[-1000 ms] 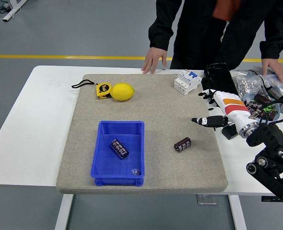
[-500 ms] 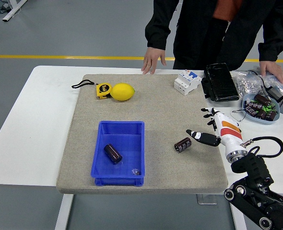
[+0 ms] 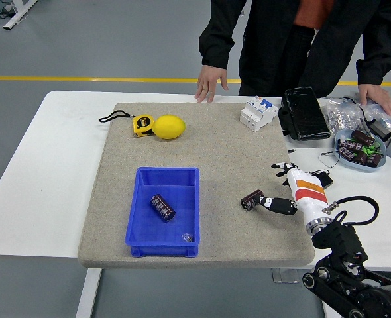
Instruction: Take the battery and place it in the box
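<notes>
A dark cylindrical battery [image 3: 252, 199] lies on the grey mat, right of the blue box [image 3: 164, 211]. Another battery [image 3: 163, 207] lies inside the box, with a small clear piece near its front right corner. My right hand [image 3: 279, 192], white with an orange band, reaches in from the lower right. Its fingers are spread and hold nothing. The thumb tip [image 3: 267, 202] is right beside the loose battery's right end. My left arm is not in view.
A lemon [image 3: 169, 127] and a yellow tape measure [image 3: 142, 124] sit at the mat's back left. A white breaker [image 3: 258, 112], a black case [image 3: 303, 114] and a bowl of batteries [image 3: 360, 148] are at the back right. A person stands behind with both hands on the table.
My right hand has pulled back and down toward the near edge, then left, until its thumb reached the loose battery. The battery in the box has shifted and rolled.
</notes>
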`<action>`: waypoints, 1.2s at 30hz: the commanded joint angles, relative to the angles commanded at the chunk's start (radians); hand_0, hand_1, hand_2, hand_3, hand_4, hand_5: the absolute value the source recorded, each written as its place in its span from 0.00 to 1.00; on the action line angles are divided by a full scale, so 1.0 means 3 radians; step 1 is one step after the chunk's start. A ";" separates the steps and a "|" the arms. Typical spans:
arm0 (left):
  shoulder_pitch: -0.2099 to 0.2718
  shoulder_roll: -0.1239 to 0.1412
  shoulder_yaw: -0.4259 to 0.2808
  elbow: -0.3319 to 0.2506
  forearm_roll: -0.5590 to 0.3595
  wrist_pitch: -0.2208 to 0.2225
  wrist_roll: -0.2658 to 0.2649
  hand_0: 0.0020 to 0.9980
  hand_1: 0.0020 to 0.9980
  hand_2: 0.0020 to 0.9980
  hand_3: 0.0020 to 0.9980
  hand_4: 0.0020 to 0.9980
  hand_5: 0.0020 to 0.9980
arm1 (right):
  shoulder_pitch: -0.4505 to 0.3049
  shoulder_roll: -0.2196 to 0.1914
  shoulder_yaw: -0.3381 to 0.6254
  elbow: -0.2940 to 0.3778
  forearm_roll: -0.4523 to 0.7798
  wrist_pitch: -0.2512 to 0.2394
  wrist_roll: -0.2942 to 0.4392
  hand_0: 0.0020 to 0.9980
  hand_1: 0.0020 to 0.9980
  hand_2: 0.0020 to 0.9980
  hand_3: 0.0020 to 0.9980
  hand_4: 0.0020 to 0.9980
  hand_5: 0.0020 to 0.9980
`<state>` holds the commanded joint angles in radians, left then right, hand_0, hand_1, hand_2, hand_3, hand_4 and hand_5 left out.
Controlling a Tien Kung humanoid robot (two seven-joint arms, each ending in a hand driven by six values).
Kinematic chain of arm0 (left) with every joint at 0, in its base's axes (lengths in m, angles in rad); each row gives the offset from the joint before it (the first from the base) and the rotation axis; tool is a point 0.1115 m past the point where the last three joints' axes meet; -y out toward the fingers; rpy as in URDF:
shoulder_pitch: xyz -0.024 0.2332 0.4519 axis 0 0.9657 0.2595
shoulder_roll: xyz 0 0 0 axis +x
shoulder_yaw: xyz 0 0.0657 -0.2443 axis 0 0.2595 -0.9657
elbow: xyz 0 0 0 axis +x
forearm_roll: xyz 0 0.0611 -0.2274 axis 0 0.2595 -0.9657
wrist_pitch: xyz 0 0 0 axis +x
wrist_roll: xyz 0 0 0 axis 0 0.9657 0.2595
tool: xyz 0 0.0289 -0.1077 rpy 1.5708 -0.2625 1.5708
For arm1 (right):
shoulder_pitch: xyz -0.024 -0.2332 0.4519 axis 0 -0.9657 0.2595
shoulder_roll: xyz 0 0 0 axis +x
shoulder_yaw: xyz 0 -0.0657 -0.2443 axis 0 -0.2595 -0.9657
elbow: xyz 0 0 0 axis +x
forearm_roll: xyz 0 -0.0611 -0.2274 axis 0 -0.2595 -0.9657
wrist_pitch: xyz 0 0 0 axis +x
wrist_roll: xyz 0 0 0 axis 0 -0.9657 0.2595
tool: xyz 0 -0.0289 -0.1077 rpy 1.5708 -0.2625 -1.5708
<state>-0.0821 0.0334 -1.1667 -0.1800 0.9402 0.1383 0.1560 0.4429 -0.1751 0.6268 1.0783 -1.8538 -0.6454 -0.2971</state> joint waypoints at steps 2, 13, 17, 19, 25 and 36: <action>0.0000 0.0000 -0.0004 0.0000 0.0010 -0.0004 0.0003 0.76 0.72 0.74 0.64 0.71 0.63 | -0.0001 0.0013 -0.0028 0.0040 0.0011 0.0000 -0.0020 0.49 0.52 0.65 0.78 1.00 0.47; -0.0001 0.0004 -0.0007 0.0000 0.0017 -0.0007 0.0003 0.76 0.72 0.74 0.64 0.71 0.63 | -0.0011 0.0040 -0.0105 0.0115 0.0050 0.0000 -0.0103 0.48 0.52 0.64 0.78 1.00 0.47; 0.0001 0.0006 0.0002 0.0000 0.0013 -0.0008 0.0004 0.76 0.72 0.74 0.64 0.71 0.63 | -0.0014 0.0049 -0.0128 0.0054 0.0077 0.0000 -0.0105 0.48 0.51 0.63 0.78 1.00 0.47; 0.0001 0.0005 -0.0003 0.0000 0.0023 -0.0008 0.0007 0.76 0.72 0.74 0.64 0.71 0.63 | -0.0010 0.0057 -0.0141 0.0039 0.0082 0.0000 -0.0108 0.48 0.51 0.63 0.78 1.00 0.47; 0.0012 0.0006 -0.0008 0.0000 0.0045 -0.0010 0.0015 0.76 0.72 0.74 0.64 0.71 0.63 | 0.0006 0.0104 -0.0192 0.0028 0.0083 0.0000 -0.0120 0.47 0.50 0.63 0.78 1.00 0.48; 0.0019 0.0004 -0.0004 0.0000 0.0061 -0.0013 0.0022 0.76 0.72 0.74 0.64 0.71 0.63 | 0.0033 0.0169 -0.0264 -0.0055 0.0102 0.0000 -0.0129 0.45 0.47 0.61 0.78 1.00 0.49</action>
<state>-0.0764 0.0347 -1.1678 -0.1800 0.9583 0.1344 0.1625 0.4528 -0.1244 0.5477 1.0616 -1.8232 -0.6454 -0.3357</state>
